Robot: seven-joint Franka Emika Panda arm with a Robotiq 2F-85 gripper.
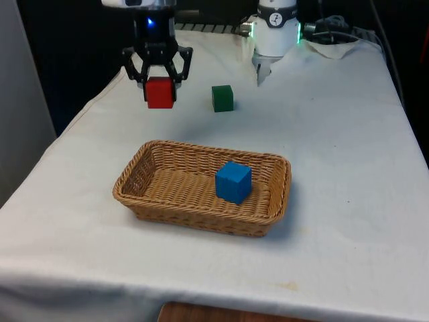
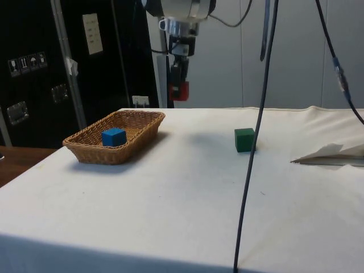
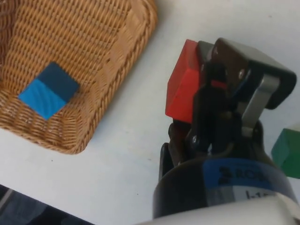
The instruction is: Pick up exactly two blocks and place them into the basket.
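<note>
Black gripper (image 1: 159, 84) clamped on one red block (image 1: 160, 92), held in the air above the table.

Three blocks: the red one, one green block (image 1: 222, 98) on the white cloth (image 1: 335, 134) beside it, one blue block (image 1: 233, 182) inside the single wicker basket (image 1: 134, 178) nearer the camera. Dark cabinets (image 2: 34, 68) stand behind.

Gripper (image 2: 181, 88) closed on red block (image 2: 182, 91), raised above the white cloth (image 2: 187, 187) at 12 o'clock; wicker basket (image 2: 91, 149) holding blue block (image 2: 114, 136) at 9 o'clock; green block (image 2: 245, 139) toward 2 o'clock.
</note>
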